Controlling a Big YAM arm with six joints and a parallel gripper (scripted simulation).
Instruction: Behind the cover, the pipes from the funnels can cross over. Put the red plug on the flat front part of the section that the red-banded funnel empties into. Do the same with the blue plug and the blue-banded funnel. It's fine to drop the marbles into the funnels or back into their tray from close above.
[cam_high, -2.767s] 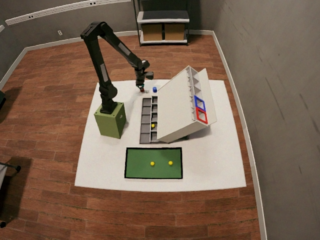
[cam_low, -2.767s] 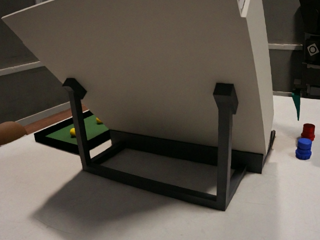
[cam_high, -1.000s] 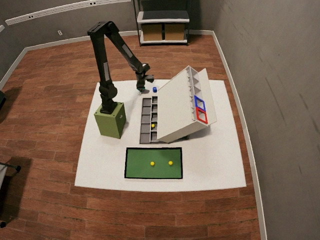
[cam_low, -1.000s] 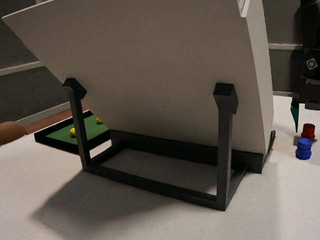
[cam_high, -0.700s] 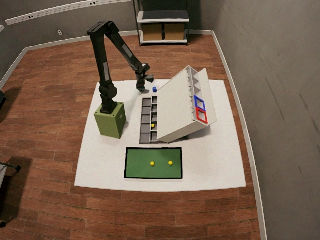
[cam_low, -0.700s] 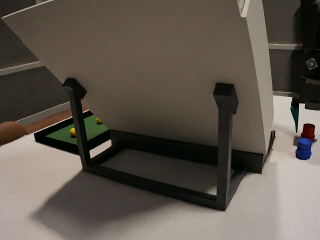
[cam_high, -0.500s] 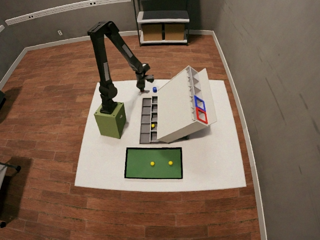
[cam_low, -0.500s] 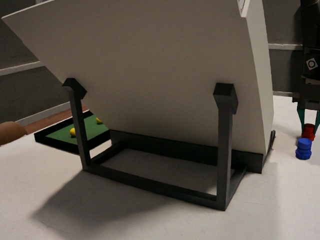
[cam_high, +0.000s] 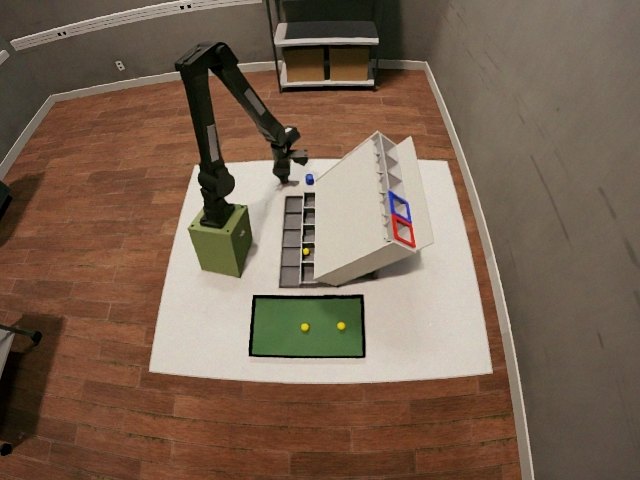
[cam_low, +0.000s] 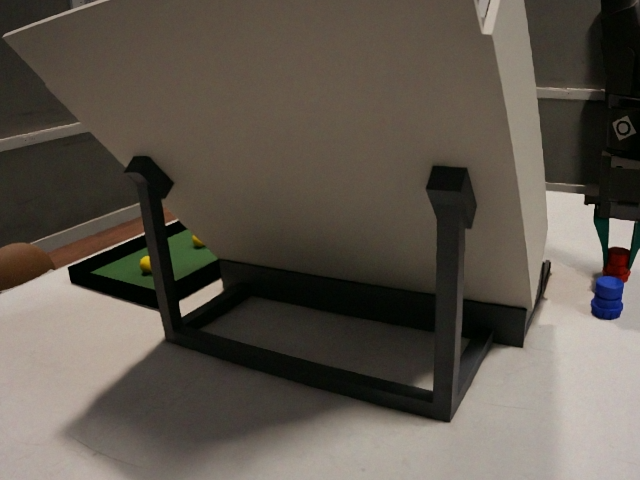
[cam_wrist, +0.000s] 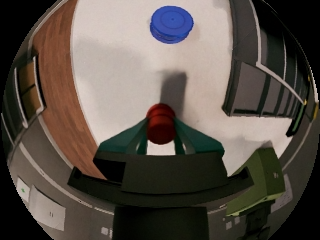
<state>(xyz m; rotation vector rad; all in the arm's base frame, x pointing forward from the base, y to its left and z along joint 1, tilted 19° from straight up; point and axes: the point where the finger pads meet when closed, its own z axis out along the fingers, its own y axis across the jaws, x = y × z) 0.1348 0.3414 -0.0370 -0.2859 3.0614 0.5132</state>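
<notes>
A: End effector (cam_high: 283, 180) (cam_low: 618, 253) (cam_wrist: 160, 121)?
B: I have it pinched on the red plug (cam_low: 617, 263) (cam_wrist: 161, 124), upright at the surface (cam_high: 206, 330) (cam_low: 336, 434) (cam_wrist: 120, 65).
A: Blue plug (cam_high: 309, 179) (cam_low: 607, 298) (cam_wrist: 171, 24)?
B: Standing near the red one, apart from my fingertips.
A: Marbles?
B: Two yellow marbles (cam_high: 305, 327) (cam_low: 146, 264) in the green tray (cam_high: 251, 325) (cam_low: 113, 294); a third marble (cam_high: 306, 251) in a section before the cover (cam_high: 351, 211).
</notes>
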